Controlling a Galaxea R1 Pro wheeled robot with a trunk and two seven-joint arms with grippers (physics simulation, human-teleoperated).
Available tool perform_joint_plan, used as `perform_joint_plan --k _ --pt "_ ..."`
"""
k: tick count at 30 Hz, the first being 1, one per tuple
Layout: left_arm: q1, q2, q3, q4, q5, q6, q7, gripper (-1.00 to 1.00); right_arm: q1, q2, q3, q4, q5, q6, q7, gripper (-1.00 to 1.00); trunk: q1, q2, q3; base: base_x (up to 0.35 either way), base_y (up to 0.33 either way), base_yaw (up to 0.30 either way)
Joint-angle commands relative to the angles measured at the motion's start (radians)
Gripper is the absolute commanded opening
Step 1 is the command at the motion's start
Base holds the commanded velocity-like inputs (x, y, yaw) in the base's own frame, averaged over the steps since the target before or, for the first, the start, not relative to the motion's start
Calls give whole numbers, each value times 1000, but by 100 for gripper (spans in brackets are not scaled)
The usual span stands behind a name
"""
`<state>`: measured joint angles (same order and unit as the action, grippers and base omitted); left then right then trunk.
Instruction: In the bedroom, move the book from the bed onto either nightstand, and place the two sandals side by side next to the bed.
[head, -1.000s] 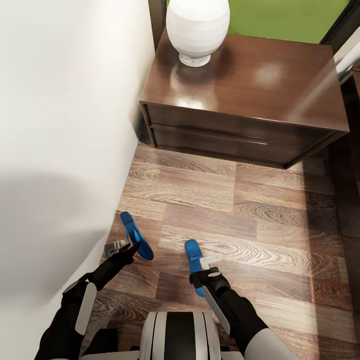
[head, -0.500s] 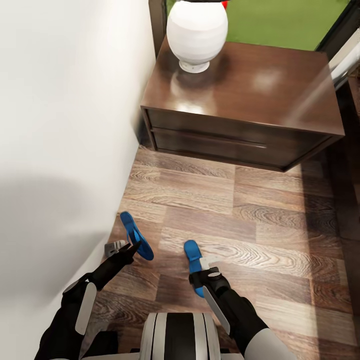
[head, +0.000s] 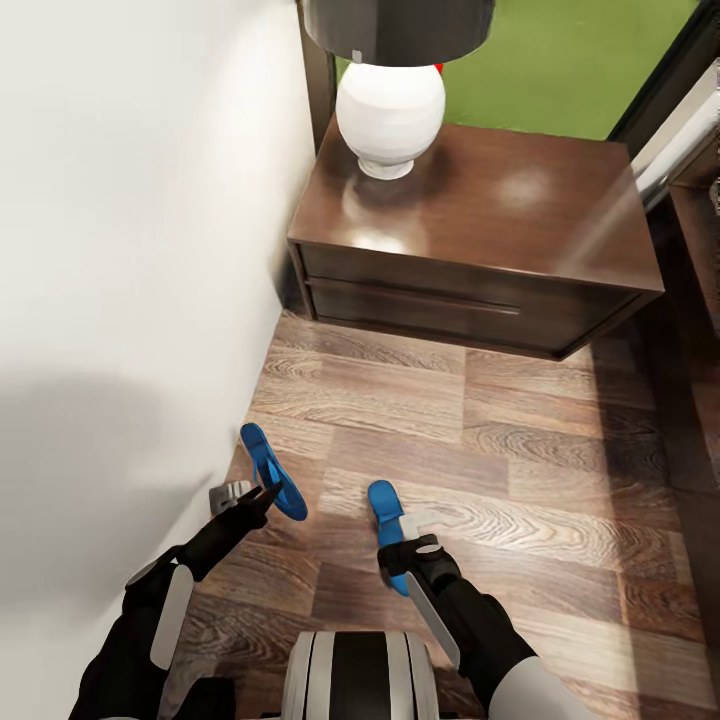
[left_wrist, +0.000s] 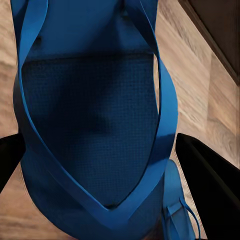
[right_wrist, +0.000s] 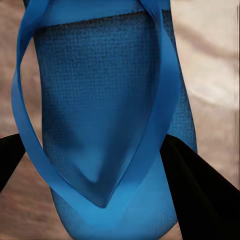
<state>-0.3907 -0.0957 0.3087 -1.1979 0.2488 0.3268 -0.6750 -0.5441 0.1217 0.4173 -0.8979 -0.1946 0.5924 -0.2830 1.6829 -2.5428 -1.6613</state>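
Note:
Two bright blue sandals are held just above the wood-plank floor. My left gripper (head: 252, 496) is shut on the left sandal (head: 268, 478), close to the white surface on the left. My right gripper (head: 411, 531) is shut on the right sandal (head: 384, 504). In the left wrist view the held sandal (left_wrist: 90, 125) sits between dark fingers (left_wrist: 210, 175), and the other sandal (left_wrist: 178, 212) shows beyond it. In the right wrist view its sandal (right_wrist: 105, 110) lies between black fingers (right_wrist: 200, 195). The nightstand (head: 470, 240) stands ahead. The book is out of view.
A white round lamp (head: 390, 112) with a dark shade stands on the nightstand's left rear corner. A tall white surface (head: 120, 300) runs along the left. A dark brown frame (head: 700, 330) and a pale edge (head: 680, 140), probably the bed, border the right. Open floor (head: 480, 440) lies between.
The whole view has shifted: the nightstand sits lower and smaller, and the lampshade has come into view. Both grippers and their sandals keep the same places.

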Motion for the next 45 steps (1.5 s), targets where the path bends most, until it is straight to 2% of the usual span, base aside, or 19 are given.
perform_joint_plan --k 1,18,25,45 --pt "0 -1 3 0 6 9 -4 -100 0 -1 4 -1 -12 3 -12 -100 -1 0 3 0 0 0" --pt "0 0 3 -1 9 10 -6 -100 0 -2 4 -13 -15 3 -9 -100 -8 4 69 0 0 0" --pt "0 1 3 -1 9 11 -6 -100 0 -2 3 -77 -16 2 -8 -100 -11 6 96 0 0 0" --pt "0 0 3 0 9 10 -6 -100 1 -2 3 -99 -17 -2 -5 -100 -20 10 174 0 0 0"
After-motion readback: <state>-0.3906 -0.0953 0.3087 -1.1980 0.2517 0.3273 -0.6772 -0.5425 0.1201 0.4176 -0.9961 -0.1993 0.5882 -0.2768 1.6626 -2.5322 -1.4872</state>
